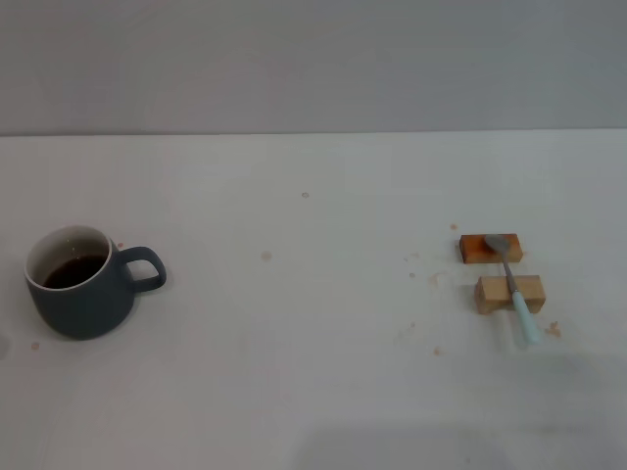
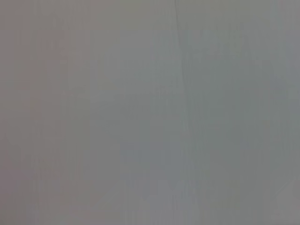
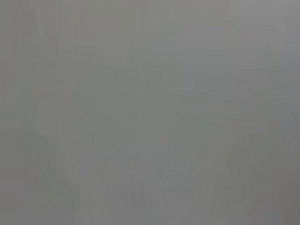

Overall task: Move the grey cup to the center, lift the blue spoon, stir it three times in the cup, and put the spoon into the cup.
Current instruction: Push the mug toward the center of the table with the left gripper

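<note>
- the grey cup [image 1: 80, 283] is standing upright at the far left of the white bench [image 1: 313, 392], its loop handle pointing toward the bench's middle and dark brown liquid showing inside its white interior.
- the blue spoon [image 1: 515, 286] is lying well apart from the cup on the right side, bridging two wooden blocks [image 1: 499, 270]; its metal bowl is resting on the farther, darker block [image 1: 490, 248] and its neck is crossing the nearer, paler block [image 1: 509, 294].
- the spoon's pale blue handle is reaching past the nearer block toward me, its tip just over the bench.
- small brownish specks and stains are dotting the bench around the blocks and near the cup.
- i am seeing neither arm from the head camera; the left end effector and the right end effector are out of view, so i cannot tell whether either is open or closed.
- both wrist cameras are showing me only a plain grey surface.
</note>
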{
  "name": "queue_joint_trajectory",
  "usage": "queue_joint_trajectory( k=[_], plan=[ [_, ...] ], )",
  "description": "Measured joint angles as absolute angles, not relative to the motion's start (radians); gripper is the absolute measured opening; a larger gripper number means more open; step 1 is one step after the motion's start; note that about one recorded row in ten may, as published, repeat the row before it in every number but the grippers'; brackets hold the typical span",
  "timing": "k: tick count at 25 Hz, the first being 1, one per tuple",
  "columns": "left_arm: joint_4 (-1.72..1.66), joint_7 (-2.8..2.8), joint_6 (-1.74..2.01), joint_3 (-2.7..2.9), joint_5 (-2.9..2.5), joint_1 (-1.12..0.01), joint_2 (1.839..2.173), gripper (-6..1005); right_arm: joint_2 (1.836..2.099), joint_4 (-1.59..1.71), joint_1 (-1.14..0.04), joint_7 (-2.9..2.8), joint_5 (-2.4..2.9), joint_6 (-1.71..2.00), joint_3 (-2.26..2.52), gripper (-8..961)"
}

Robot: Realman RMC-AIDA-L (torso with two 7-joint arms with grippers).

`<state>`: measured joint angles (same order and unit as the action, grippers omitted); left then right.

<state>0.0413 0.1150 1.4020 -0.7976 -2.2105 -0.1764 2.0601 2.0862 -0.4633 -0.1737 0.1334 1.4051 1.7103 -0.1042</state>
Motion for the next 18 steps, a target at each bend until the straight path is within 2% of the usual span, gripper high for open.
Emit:
queue_joint_trajectory(
  k=[10,18],
  plan=[
    [0.041,0.112,1.385,-0.798,-2.210,-0.179,2.061,-2,2.086,-0.463,-0.173,0.133,1.405,1.710,-0.101,707],
    [0.039,0.008,1.255,-0.809,-2.205,-0.231,2.059,-2,2.086,-0.465,-0.169,0.133,1.405,1.720,-0.093,707]
  ],
)
